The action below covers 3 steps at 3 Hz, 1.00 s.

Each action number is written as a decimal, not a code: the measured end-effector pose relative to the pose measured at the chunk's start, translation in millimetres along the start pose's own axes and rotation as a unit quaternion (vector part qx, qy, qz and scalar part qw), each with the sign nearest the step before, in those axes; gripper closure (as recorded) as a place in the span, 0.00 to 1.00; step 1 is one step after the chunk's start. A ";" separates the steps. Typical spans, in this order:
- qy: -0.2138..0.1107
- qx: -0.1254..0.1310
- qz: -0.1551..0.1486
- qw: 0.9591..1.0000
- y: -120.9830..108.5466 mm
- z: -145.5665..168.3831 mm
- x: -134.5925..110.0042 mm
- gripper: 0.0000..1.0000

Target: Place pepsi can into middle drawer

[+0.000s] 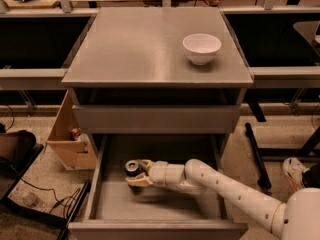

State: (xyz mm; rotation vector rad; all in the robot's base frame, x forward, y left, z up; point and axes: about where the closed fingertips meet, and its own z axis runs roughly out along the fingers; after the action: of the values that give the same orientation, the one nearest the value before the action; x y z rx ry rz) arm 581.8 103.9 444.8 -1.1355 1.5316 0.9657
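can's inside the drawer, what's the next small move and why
Probably open the fingers further, to release the can in the drawer. The gripper is opening around the can, upright, inside the open drawer near its left wall. Whether the can already touches the floor is unclear.
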 end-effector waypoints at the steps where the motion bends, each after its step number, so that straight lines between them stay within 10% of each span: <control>1: 0.000 0.000 0.000 1.000 0.0 0.0 0.0 0.30; 3: 0.000 0.000 0.000 1.000 0.1 0.1 0.0 0.00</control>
State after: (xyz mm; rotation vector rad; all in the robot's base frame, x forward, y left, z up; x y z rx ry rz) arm 581.8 104.0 444.8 -1.1356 1.5315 0.9659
